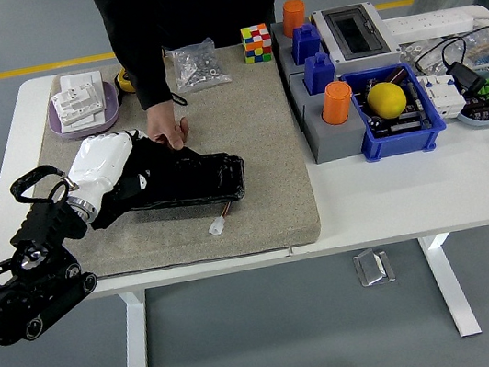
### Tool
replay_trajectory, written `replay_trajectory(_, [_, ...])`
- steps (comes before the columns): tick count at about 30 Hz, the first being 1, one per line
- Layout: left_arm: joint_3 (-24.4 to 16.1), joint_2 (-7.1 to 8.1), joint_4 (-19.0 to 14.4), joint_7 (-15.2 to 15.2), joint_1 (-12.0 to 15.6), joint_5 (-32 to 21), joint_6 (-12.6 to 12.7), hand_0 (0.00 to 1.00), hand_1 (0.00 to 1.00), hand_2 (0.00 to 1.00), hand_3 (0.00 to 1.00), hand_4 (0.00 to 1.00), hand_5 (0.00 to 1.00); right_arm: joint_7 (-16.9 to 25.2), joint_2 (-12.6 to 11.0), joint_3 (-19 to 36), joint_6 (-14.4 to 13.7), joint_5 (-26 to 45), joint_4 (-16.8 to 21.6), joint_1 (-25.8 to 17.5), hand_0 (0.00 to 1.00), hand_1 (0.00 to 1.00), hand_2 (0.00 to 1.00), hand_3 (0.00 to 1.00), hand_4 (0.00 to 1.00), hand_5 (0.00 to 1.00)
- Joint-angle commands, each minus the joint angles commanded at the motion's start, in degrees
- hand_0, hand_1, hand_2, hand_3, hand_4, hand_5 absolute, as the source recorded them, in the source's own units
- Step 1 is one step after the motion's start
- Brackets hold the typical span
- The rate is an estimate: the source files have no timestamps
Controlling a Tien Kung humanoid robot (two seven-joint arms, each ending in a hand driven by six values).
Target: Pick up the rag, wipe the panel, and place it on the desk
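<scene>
Rag: could not be made out as a separate thing, black on black; judged to lie under the left hand (136,171), pressed against the panel (190,183). Lay flat on the panel's left end, white back upward, forearm running back to the lower left corner. Could not tell whether spread, pressed together or pinching cloth, dark parts lost against the dark surface. Probably placed so for wiping: palm down, weight bearing onto the top face, aligned with the panel's long axis so a stroke could run lengthwise to the right.

Just beyond, at the panel's far edge, rested a person's hand (165,126), reaching down from the far side of the worktop (385,189). Seemed set there to steady the panel, keeping it from sliding under the wiping pressure. Touched or nearly touched the robot's fingertips; a risk of crowding there.

Beneath the panel, spread a beige mat (254,126), likely for grip and to protect the surface. At the panel's near edge, trailed short wires ending in a white connector (217,228), clear of the wiping path.

Judged mid-wipe, with the rag not yet set down. No sign of the right arm.
</scene>
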Motion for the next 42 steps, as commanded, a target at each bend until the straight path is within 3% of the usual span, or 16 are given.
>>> replay_trajectory(22, [3.75,-5.48,-1.0,1.16,-3.06,-0.77,-0.23,0.224,0.173,0.676,0.678,0.517,0.101,0.02,-0.79,-0.87,0.38,0.22,-0.1,0.38,0.781,0.681,0.721,0.662,0.998,0.579])
replay_trajectory(42, [8.03,-9.15,-2.7,2.73,-4.51,-0.66,-0.87,0.224,0.173,0.677,0.678,0.516,0.102,0.05,-1.11,-1.44,0.55,0.3,-0.1,0.53,0.781,0.68,0.721,0.663,0.998,0.58])
